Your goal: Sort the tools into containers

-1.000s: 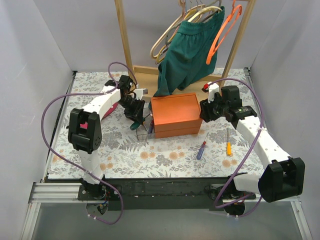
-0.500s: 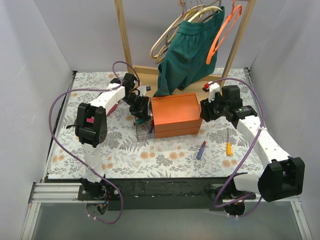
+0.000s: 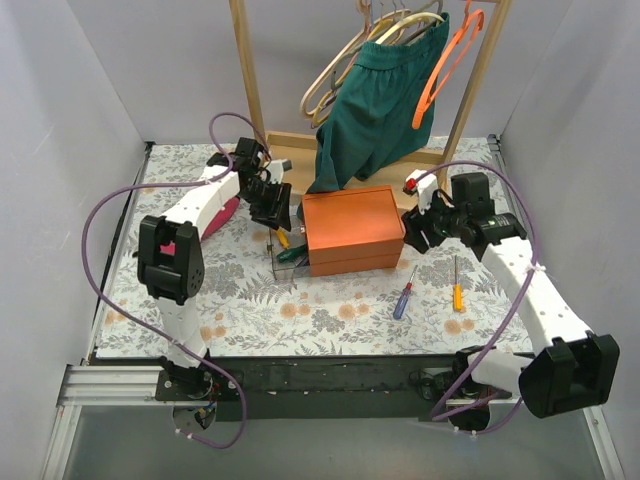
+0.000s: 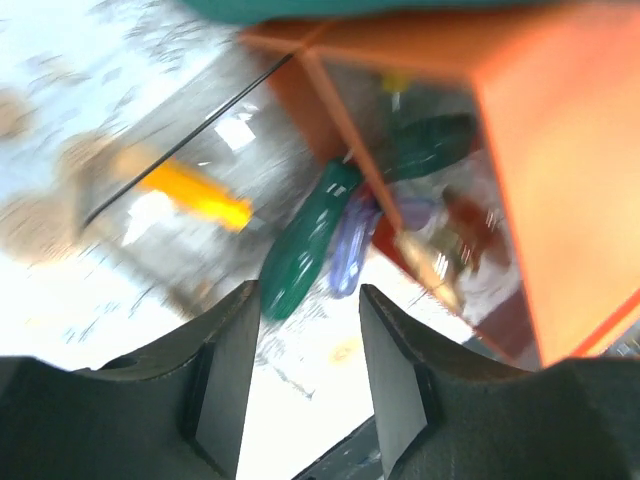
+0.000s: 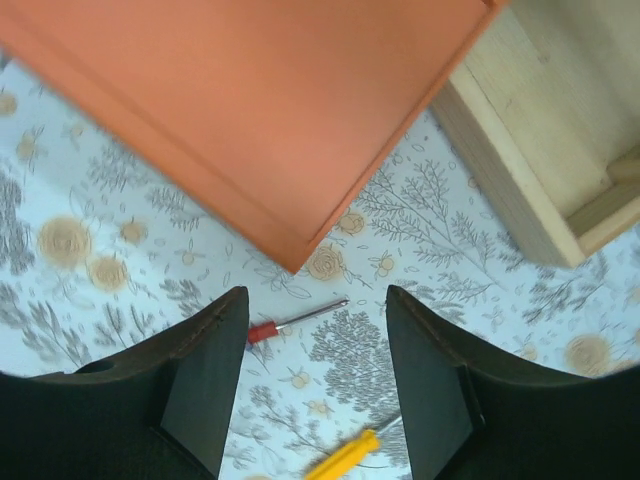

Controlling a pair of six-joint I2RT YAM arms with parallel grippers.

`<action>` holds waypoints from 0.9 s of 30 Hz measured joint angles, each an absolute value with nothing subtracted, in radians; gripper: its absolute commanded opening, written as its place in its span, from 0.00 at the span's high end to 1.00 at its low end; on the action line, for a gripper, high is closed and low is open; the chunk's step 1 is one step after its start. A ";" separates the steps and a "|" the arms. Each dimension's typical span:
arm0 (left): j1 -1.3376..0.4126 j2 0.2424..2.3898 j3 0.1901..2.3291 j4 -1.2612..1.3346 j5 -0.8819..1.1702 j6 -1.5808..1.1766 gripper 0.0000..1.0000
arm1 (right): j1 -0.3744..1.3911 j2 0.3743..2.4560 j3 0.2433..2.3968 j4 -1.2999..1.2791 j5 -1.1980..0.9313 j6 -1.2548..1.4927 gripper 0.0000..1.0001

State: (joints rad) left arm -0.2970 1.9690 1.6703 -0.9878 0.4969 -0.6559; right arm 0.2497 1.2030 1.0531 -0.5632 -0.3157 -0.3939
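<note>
- Lifting away from the small clear plastic box (image 3: 286,266), the left jaws have drawn back up and to its far-left. A second ago they were carrying a green handle toward it, and half a second ago they hung right over it.
- The left jaws now stand apart with nothing between them, so I judge the drop made and one more tool sorted.
- Straight below the left jaws, a screwdriver with a dark green rounded handle (image 4: 305,245) lies slanted inside the clear box. Just beside it lies a translucent purple-handled screwdriver (image 4: 352,245).
- Off to the left of those jaws, a boxed screwdriver with a yellow handle lies in the same box. The wrist view is blurred, so finer detail cannot be told.
- The large orange rectangular box (image 3: 345,225) stands against the clear box, to the right of the left jaws.
- The right jaws have barely shifted. They are apart and empty, hanging beside the orange box's right end.
- Below the right jaws, on the flower-patterned bench (image 3: 330,312), lie a slim red-and-blue-handled screwdriver (image 5: 262,331) and a loose yellow-handled screwdriver (image 5: 345,455). They lie apart from each other and outside both boxes.
- Those two remain unsorted, and the right jaws look best placed to take them.
</note>
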 measured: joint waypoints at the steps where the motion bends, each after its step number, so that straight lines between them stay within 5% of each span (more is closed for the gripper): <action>1: -0.289 1.941 1.655 -0.986 0.476 -0.656 0.58 | 0.249 1.182 1.053 -0.583 -0.342 -0.445 0.35; 10: -0.055 1.618 1.464 -0.784 0.426 -0.684 0.55 | 0.249 0.918 0.878 -0.827 -0.516 -1.139 0.38; 19: -0.040 1.346 1.243 -0.632 0.421 -0.722 0.54 | 0.258 1.123 0.791 -0.926 -0.509 -1.764 0.43; 27: 0.084 1.284 1.162 -0.634 0.391 -0.715 0.54 | 0.273 1.293 0.785 -0.892 -0.472 -1.940 0.44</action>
State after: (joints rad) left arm 0.0841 1.2842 1.1618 -0.6338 0.3908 -0.7151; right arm 0.2733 1.2934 0.7845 -0.8925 -0.4725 -1.9396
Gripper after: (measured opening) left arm 0.458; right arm 0.558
